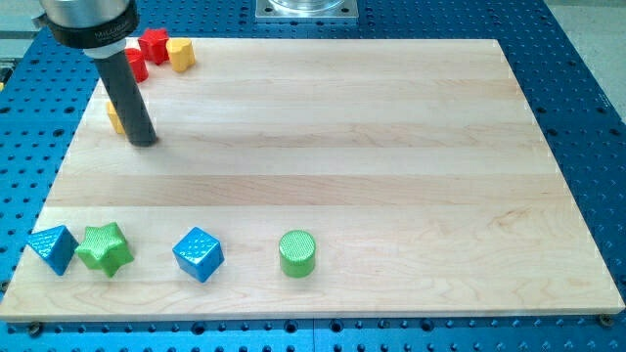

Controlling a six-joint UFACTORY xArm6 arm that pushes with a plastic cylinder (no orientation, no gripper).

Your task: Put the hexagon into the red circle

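A dark rod descends from the view's top left onto a pale wooden board [323, 147] resting on a blue perforated table [587, 78]; my tip [144, 140] sits on the board near its left edge, toward the view's top; there are no fingers on this arm, only the bare rod, which holds nothing; touching or just behind the rod on its left side, a yellow block [114, 118] shows only as a sliver, its shape impossible to tell, so whether it is the hexagon cannot be said; near the board's top-left corner a red block [153, 45], roughly star-like, sits just beside a second yellow block [180, 53] of rounded outline, with another red block [136, 65] half hidden beside the rod; along the view's bottom edge, well apart from my tip, stand a blue triangular block [53, 248], a green star [105, 248] just beside it, a blue cube [199, 254] and a green cylinder [297, 253]; no red circle can be made out with certainty.
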